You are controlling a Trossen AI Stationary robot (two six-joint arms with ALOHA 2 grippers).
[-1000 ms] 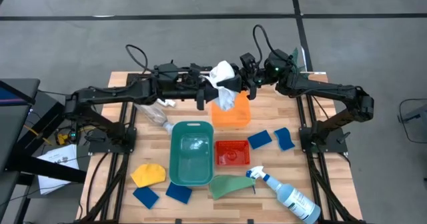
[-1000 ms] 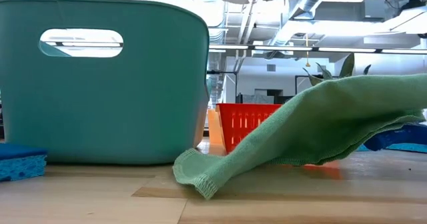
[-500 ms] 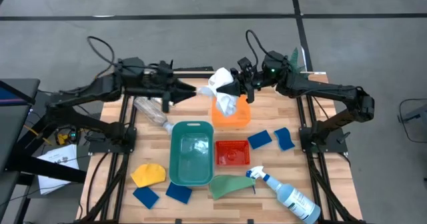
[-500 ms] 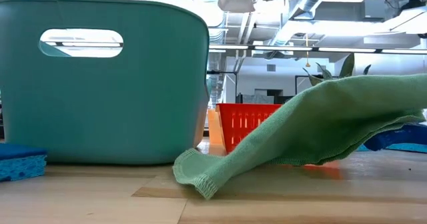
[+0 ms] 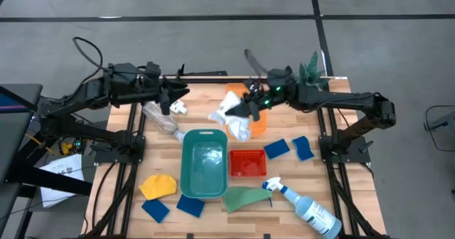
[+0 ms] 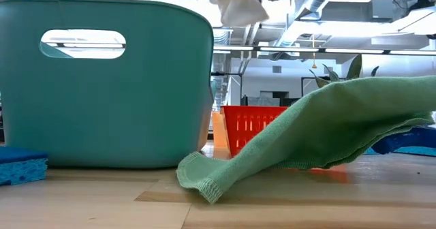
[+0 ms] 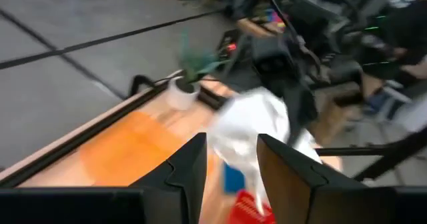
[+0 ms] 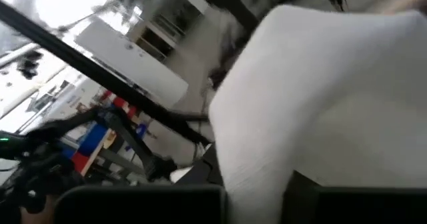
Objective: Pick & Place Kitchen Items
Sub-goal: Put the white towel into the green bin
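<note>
White cloth (image 5: 231, 118), crumpled, hangs pinched in our right gripper (image 5: 245, 109) beside the orange bin (image 5: 257, 123). Our left gripper (image 5: 178, 99), fingers narrowly parted, holds nothing.

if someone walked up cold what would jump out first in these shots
The white cloth hanging from the shut right gripper, above the orange bin at the table's far side. Next, the teal tub at the centre, with the green cloth crumpled just in front of it.
</note>
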